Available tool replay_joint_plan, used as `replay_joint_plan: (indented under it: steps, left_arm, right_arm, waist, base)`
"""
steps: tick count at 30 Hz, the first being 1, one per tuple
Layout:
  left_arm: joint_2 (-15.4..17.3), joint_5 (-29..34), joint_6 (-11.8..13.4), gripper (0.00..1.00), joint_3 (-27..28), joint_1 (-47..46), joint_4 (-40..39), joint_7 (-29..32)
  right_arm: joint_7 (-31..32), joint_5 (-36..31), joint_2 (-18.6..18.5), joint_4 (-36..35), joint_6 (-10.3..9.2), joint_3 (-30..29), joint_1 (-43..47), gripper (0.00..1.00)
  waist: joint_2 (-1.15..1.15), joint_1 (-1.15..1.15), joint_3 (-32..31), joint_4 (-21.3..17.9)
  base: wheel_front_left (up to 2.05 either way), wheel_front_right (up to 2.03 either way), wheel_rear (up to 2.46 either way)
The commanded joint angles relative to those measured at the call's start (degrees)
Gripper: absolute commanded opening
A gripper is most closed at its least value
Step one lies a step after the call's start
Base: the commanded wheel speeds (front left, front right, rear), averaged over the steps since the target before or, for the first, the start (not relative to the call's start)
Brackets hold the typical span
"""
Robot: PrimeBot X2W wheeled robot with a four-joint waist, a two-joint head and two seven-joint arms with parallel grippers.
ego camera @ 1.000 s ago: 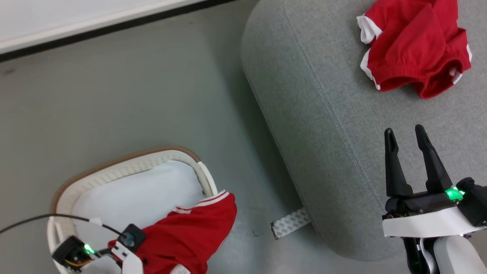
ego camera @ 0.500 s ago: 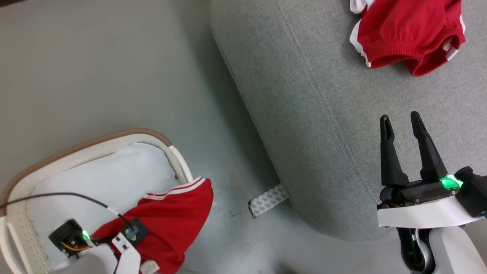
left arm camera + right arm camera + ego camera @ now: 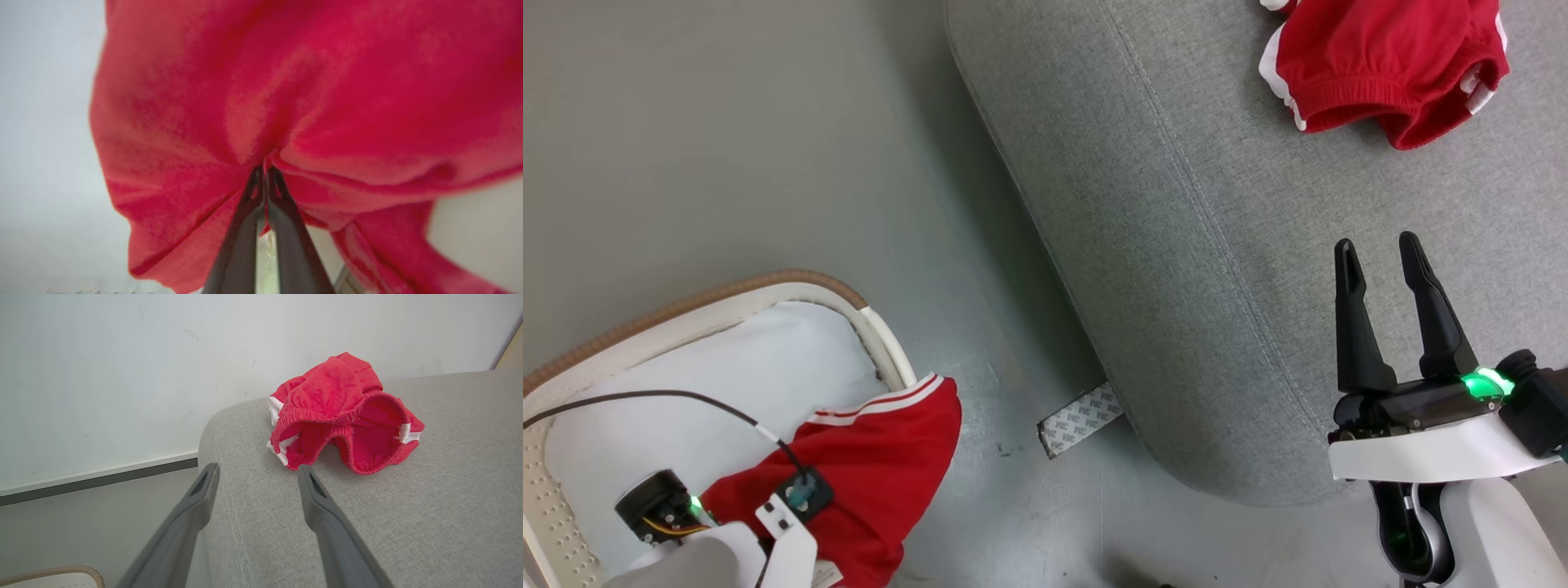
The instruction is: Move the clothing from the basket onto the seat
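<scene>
Left gripper (image 3: 265, 171) is clamped on a fold of the red striped garment (image 3: 286, 81): in the left wrist view its 2 dark fingers (image 3: 245, 228) meet at the tips, with red cloth bunched and creased around them. In the head view that garment (image 3: 874, 465) sits at the lower left, beneath the left wrist, which hides the fingers there. Its hem, edged with white stripes, lies across the right-hand corner of the laundry basket (image 3: 727, 298), and part of the cloth reaches out past the rim above the grey floor (image 3: 727, 122). Inside the basket a plain white pad (image 3: 686, 359) lies beside the garment, and a thin black cable (image 3: 645, 396) arcs over it to the wrist.

Right gripper (image 3: 1376, 245) hangs over the grey woven seat (image 3: 1176, 204) with its 2 fingers apart and nothing between them. The red shorts (image 3: 1380, 57) lie crumpled on the seat, straight ahead of those fingertips but well apart from them. In the right wrist view the right gripper (image 3: 257, 469) points at the shorts (image 3: 343, 412), whose elastic waistband gapes toward the camera with white trim at the sides; they rest on the seat (image 3: 408, 518) near its rounded end, in front of a pale wall (image 3: 122, 375). A bit of the basket's brown rim (image 3: 61, 571) shows at the lower left corner of that view.

Seat and basket stand apart on the floor, and a patterned grey-white strip (image 3: 1082, 418) pokes out from under the seat's edge between them.
</scene>
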Motion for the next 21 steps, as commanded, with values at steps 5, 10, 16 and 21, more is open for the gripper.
replay_joint_plan:
  steps: [5,10,16,21]
  left_arm:
    - [-0.1,-1.0,0.1,0.00,0.0,-1.0,-0.1,-1.0]
    - [-1.4,-2.1,0.1,0.00,0.0,-0.9,0.4,-2.8]
    - [-4.9,-5.2,0.1,0.00,0.0,-0.2,1.7,-7.3]
    - [-8.8,-8.2,0.1,0.00,0.0,0.5,3.5,-12.1]
  right_arm:
    - [-0.2,-0.4,0.1,0.3,-0.13,-0.6,-0.5,1.00]
    - [-0.2,-1.4,0.1,0.4,-0.13,-1.2,-0.5,1.00]
    - [-0.2,-3.3,0.0,0.5,-0.13,-2.8,0.7,1.00]
    - [-0.2,-4.9,-1.1,0.6,-0.13,-4.2,1.8,1.00]
  waist:
    - [0.00,0.00,-1.0,0.5]
    - [0.00,0.00,-3.1,1.5]
    - [0.00,0.00,-8.1,3.9]
    - [0.00,0.00,-13.6,7.2]
  base:
    - [0.00,0.00,0.00]
    - [0.00,0.00,0.00]
    - [0.00,0.00,0.00]
    - [0.00,0.00,0.00]
